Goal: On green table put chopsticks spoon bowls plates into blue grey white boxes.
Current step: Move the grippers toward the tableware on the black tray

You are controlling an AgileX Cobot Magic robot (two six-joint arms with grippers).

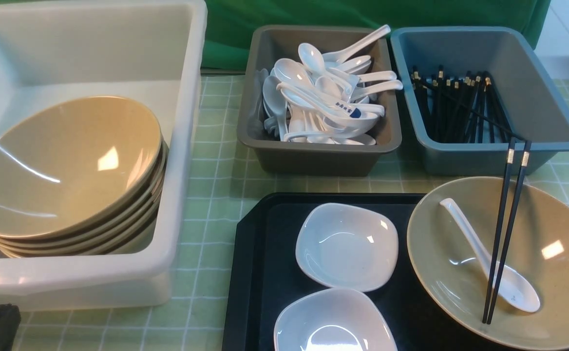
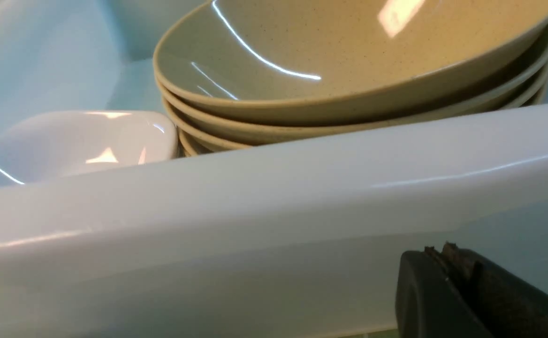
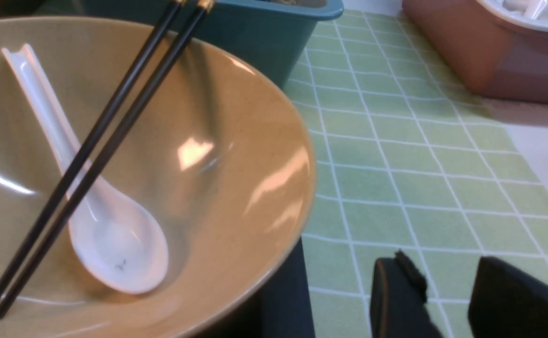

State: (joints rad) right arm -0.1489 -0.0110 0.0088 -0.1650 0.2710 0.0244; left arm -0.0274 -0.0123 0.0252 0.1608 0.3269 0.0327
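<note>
Green table (image 1: 216, 161) bears a black tray (image 1: 255, 273). Only the left wrist view reveals a white plate (image 2: 77, 141) beside the stacked bowls (image 2: 349, 70) in the white box (image 2: 255, 211), its wall facing the left gripper (image 2: 443, 253), jaws together. Right gripper (image 3: 445, 270), jaws apart, empty, hovers beside the tray's bowl (image 3: 236, 117) holding spoon (image 3: 114, 244) and chopsticks (image 3: 100, 136).

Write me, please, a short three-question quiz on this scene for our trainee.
1. True or false: the chopsticks lie across the spoon inside the loose bowl.
2. Fill in: the pile of spoons sits in the ___ box.
3. How many white dishes are on the black tray?
Key: 1 true; 2 grey; 3 two.
</note>
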